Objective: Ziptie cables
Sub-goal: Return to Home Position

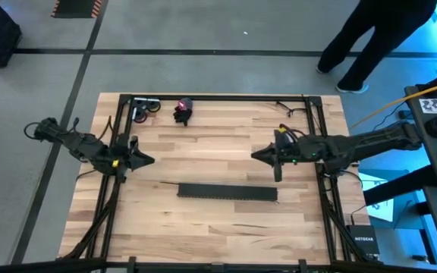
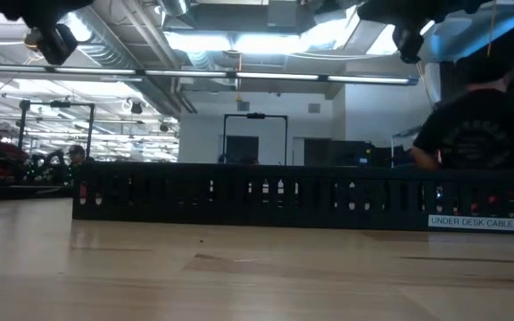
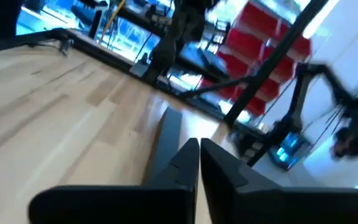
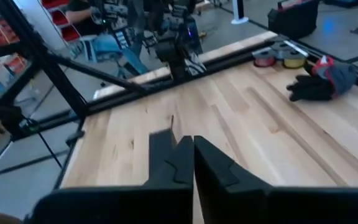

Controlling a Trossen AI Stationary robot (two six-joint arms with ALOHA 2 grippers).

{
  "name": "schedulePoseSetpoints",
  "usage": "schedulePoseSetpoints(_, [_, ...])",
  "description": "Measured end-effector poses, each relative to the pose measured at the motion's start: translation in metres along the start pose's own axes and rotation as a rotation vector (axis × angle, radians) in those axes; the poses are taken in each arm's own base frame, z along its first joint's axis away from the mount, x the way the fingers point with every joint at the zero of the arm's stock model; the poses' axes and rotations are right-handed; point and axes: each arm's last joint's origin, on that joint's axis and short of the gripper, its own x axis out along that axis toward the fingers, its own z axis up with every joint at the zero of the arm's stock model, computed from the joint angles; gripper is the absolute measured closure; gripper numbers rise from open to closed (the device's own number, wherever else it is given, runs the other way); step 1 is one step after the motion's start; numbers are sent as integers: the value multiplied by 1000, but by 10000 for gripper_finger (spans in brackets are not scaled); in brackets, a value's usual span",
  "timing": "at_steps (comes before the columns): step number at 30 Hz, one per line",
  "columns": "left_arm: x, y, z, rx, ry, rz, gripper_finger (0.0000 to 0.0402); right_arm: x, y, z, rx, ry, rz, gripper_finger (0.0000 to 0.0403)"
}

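the left gripper point(image 1: 149, 159) hangs over the table's left side, fingers pressed together on nothing. the right gripper point(image 1: 255, 155) mirrors it over the right side, equally closed and empty, and both are lifted clear as suits parking the arms. between them the black cable duct point(image 1: 227, 192) lies covered at mid-table; few loose cables show, so i judge the rest shut inside, and i cannot make out any zipties.

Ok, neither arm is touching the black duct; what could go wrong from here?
The right tool hangs shut near the black duct; a low swing might nudge it off line. A person stands past the far right corner of the table and could step into the robot's sweep. The left tool, also shut, waits by the left edge.
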Motion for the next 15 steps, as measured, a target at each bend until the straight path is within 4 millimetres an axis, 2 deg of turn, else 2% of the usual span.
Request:
schedulePoseSetpoints(3, [-7,8,-7,130,58,39,387,-10,-2,1,30,-16,7,394])
schedulePoseSetpoints(7, [-10,9,-6,73,42,30,372,-14,-2,1,-41,-11,5,379])
schedulePoseSetpoints(9, [-10,9,-7,122,42,28,369,-13,-2,1,-95,-21,22,375])
schedulePoseSetpoints(15, [-10,9,-7,267,9,-26,367,-14,-5,-16,-189,-100,165,373])
